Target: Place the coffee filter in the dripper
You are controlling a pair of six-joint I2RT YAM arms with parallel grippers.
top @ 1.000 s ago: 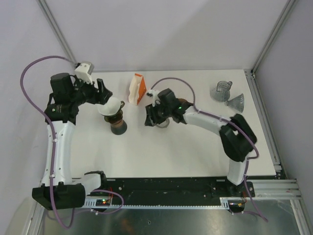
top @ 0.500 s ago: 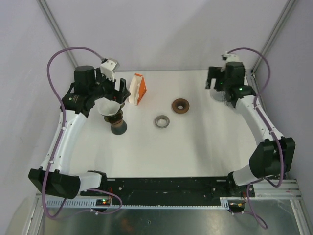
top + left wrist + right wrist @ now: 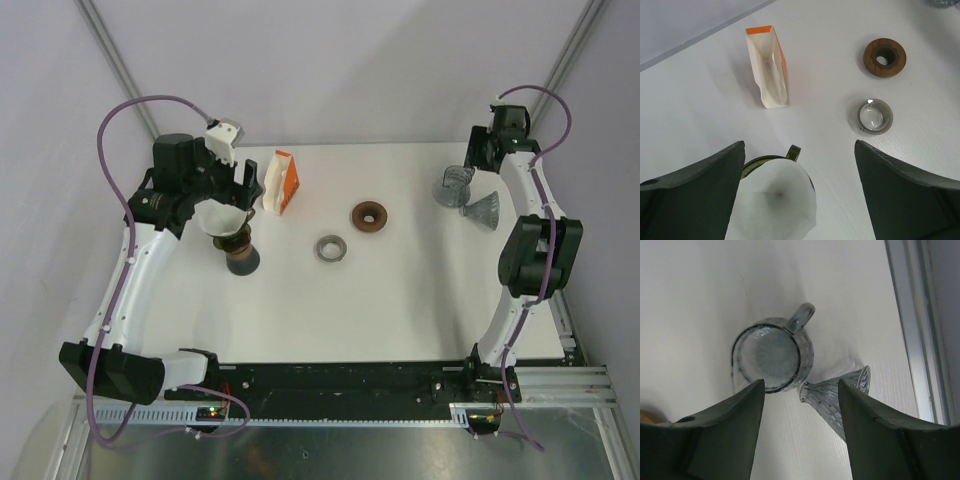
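Filter [image 3: 774, 207] is sitting in dripper [image 3: 793, 151] below left gripper [image 3: 799, 150], which is gaping empty. Right gripper [image 3: 800, 385] is hovering open and empty at two o'clock.

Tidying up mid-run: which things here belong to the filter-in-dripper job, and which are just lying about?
Job: white paper cone filter; dark brown glass dripper holding it.
Lying about: orange-and-white filter packet; brown wooden ring; grey metal ring; upright clear glass cup; clear glass dripper on its side.

R hand [image 3: 801, 400] swung from mid-table to far-right corner over glass cup [image 3: 772, 357]; L hand [image 3: 799, 150] opened wider above filter [image 3: 775, 205].
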